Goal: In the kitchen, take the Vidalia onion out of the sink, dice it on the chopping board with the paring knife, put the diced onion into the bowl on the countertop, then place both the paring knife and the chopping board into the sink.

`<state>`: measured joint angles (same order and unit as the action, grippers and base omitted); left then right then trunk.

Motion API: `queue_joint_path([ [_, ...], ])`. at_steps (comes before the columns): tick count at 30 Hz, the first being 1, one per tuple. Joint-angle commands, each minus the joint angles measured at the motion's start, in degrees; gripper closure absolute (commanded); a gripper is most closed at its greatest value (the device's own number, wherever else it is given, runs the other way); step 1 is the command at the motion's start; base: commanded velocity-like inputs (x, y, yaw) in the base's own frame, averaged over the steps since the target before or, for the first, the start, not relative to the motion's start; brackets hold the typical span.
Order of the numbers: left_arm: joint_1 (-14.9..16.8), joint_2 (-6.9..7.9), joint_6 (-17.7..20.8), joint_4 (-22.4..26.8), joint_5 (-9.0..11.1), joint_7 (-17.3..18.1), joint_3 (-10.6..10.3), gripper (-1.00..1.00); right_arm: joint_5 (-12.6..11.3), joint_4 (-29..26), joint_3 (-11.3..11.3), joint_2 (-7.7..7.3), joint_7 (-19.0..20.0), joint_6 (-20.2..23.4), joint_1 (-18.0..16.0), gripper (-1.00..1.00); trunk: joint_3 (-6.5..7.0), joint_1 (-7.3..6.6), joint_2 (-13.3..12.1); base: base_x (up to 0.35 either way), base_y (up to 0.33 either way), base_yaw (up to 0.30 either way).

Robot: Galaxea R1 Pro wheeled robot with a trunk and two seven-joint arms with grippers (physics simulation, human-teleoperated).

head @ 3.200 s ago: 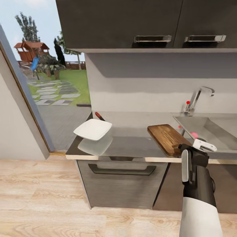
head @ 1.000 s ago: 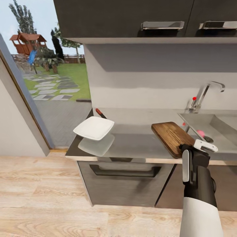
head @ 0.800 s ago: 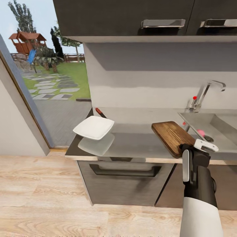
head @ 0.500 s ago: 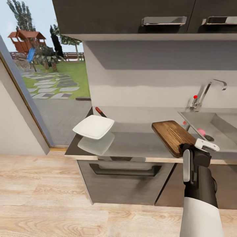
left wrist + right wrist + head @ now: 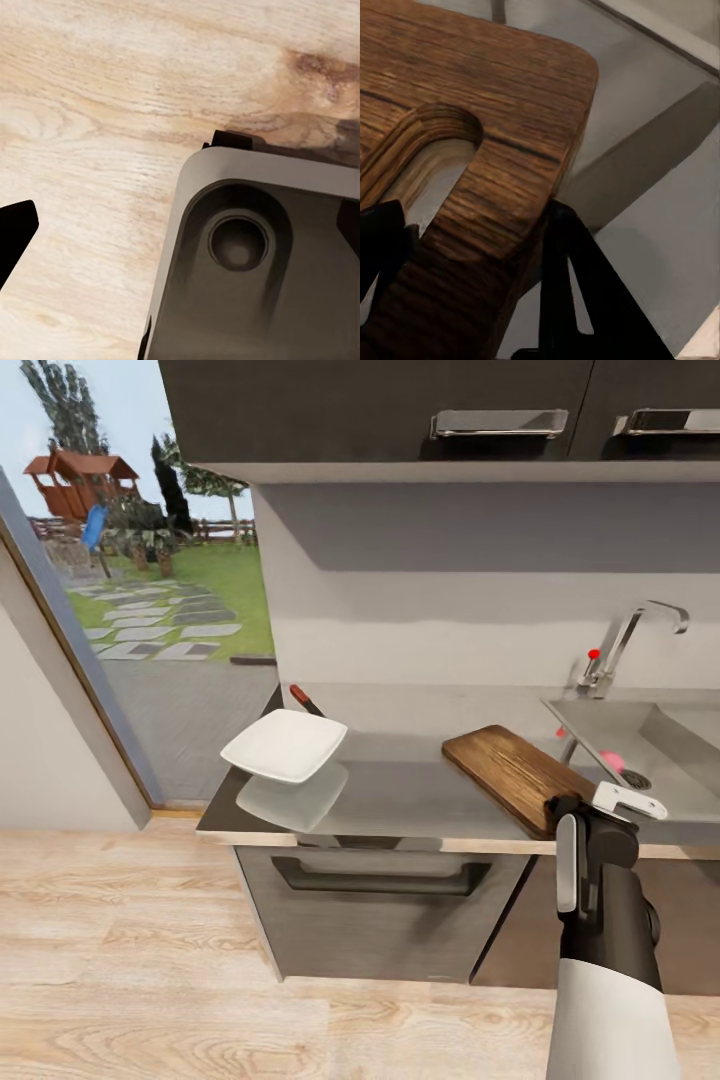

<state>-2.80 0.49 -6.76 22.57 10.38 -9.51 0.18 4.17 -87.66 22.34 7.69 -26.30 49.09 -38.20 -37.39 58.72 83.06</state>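
Right tool (image 5: 472, 225): you're gripping the chopping board (image 5: 510, 772) by its handle end.
Change: the board's far end has swung toward the bowl (image 5: 284, 745); repositioning is underway.

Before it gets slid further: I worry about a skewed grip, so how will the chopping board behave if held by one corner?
The chopping board looks like stiff, solid wood, so probably no flex. The right end effector pinches only its slotted end, so it may pivot. The countertop looks smooth, so sliding seems easy.
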Motion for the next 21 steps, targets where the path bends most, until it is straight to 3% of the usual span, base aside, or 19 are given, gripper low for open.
queue_joint_path([
  [1, -0.02, 0.0, -0.1, 0.1, 0.52, -0.07, -0.09, -1.0, -0.3, 0.82, 0.07, 0.05, 0.2, 0.34, -0.03, 1.0, -0.05, 0.01, 0.02, 0.0, 0.0, 0.0],
  [21, -0.05, 0.0, -0.1, -0.34, 0.52, -0.07, -0.09, -1.0, -0.3, 0.67, 0.24, -0.15, 0.2, 0.37, -0.04, 1.0, -0.05, 0.01, 0.02, 0.0, 0.0, 0.0],
])
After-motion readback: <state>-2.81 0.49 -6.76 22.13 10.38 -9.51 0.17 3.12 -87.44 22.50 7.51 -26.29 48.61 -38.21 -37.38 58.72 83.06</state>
